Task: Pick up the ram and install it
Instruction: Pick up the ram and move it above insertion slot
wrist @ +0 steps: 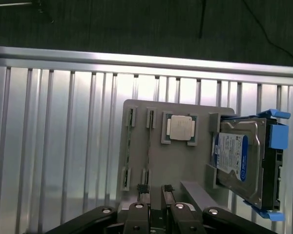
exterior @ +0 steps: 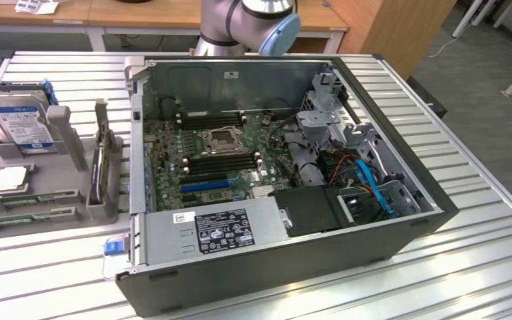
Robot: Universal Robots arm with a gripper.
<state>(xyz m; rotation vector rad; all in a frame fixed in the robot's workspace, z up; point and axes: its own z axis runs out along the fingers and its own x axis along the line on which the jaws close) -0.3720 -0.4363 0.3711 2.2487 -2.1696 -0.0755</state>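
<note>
Slatted aluminium table [wrist: 63, 146], gripper [wrist: 155, 189] stood open and empty over gray holder [wrist: 180, 165], two ram sticks [wrist: 148, 146] on edge in its slots nearest the fingertips, processor [wrist: 179, 128] and hard drive [wrist: 234, 161] alongside, open computer case [exterior: 283, 267] on the exterior view's right.

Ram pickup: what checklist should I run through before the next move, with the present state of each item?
1. claw open: ok.
2. claw empty: ok.
3. ram on edge in the grey holder: ok.
4. claw lined up over one stick: cannot tell.
5. computer case open, motherboard exposed: ok.
6. memory slots free: ok.
</note>
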